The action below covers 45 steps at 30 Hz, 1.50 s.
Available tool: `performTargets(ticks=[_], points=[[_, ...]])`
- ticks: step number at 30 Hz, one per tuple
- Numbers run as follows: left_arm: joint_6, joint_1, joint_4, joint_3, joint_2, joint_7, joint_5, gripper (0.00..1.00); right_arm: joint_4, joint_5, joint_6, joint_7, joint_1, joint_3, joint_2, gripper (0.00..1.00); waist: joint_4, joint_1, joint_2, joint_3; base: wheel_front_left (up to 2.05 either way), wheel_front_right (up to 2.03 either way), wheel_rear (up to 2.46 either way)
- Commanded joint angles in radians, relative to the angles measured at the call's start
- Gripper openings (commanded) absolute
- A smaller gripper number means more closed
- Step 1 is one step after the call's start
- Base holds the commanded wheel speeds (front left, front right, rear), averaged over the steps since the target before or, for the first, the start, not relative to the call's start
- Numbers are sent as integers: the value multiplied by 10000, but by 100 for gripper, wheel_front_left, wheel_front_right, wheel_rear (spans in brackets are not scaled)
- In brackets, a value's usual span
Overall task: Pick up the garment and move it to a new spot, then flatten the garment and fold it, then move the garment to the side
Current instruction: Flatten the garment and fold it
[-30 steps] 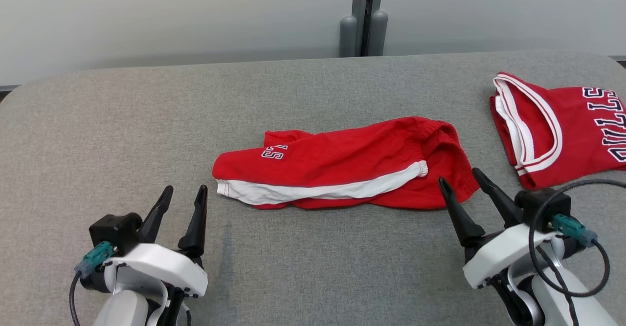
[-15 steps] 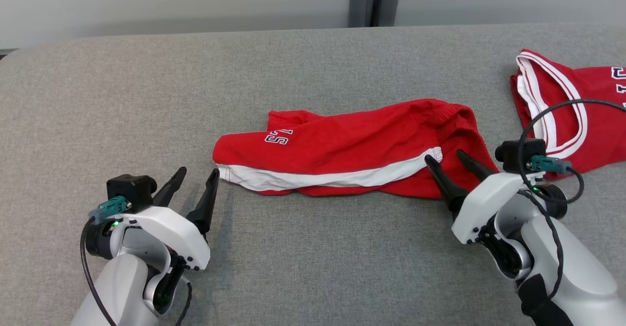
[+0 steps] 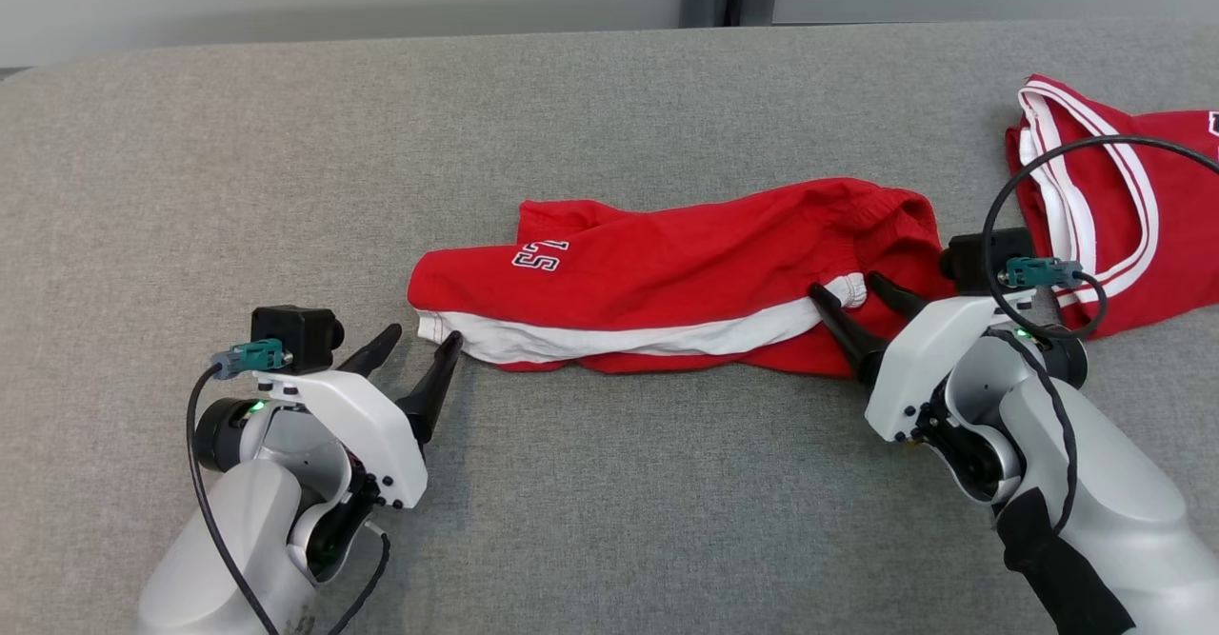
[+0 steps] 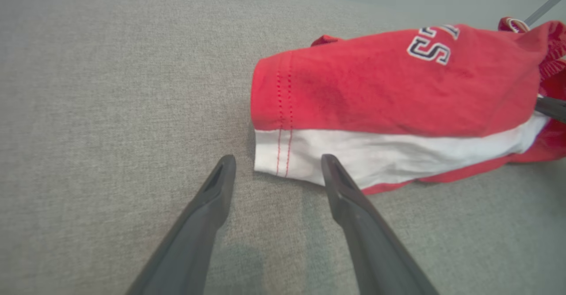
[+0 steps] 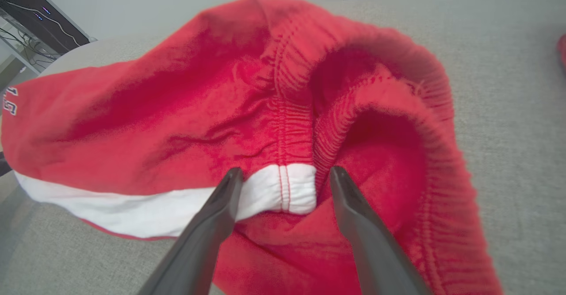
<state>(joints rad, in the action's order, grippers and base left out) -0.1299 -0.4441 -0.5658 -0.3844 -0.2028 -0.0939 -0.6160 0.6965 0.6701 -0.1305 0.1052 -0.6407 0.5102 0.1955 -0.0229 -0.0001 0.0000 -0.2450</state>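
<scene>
While the red shorts (image 3: pixel 667 273) lie crumpled across the middle of the grey table (image 3: pixel 286 140), both pairs of jaws are spread wide and nothing is gripped. The left gripper (image 3: pixel 425 335) is set at the white-striped leg hem, just beside its corner. The right gripper (image 3: pixel 844 285) is placed astride the white end of the waistband. A red jersey (image 3: pixel 1167 197) is seen at the table's right, apart from the shorts.

The shorts (image 3: pixel 667 283) lie lengthwise across the middle of the table (image 3: pixel 238 140), hem end to the left and waistband end to the right. A jersey (image 3: pixel 1124 226) lies apart from them at the far right. The left gripper (image 3: pixel 419 337) sits just before the hem corner. The right gripper (image 3: pixel 846 285) straddles the waistband end.
</scene>
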Motion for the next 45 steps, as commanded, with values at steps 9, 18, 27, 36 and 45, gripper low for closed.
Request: performTargets(ticks=[9, 18, 27, 36, 45], points=[[-10, -1003, -687, -890, -552, -117, -697, 100, 266, 255, -9, -4, -496, 664, -84, 100, 284, 1, 0, -313, 0, 0, 0], [-11, -1232, -828, -1650, -740, -201, -1855, 96, 416, 634, -9, -140, -661, 1161, -51, 48, 389, 1, 0, -335, 0, 0, 0], [-12, -1410, -765, -2435, -1129, -170, -2983, 0, 578, 993, -7, -275, -852, 1584, 58, 9, 398, 1, 0, -377, 0, 0, 0], [-12, -1455, -861, -3091, -1369, 423, -3510, 0, 666, 1344, -7, -773, -790, 1974, 141, 0, 402, 1, 0, 63, 0, 0, 0], [-12, -893, -545, -3266, -1665, 1044, -3806, 0, 320, 1861, -7, -1315, -130, 2121, 576, 0, 359, 1, 0, 852, 0, 0, 0]])
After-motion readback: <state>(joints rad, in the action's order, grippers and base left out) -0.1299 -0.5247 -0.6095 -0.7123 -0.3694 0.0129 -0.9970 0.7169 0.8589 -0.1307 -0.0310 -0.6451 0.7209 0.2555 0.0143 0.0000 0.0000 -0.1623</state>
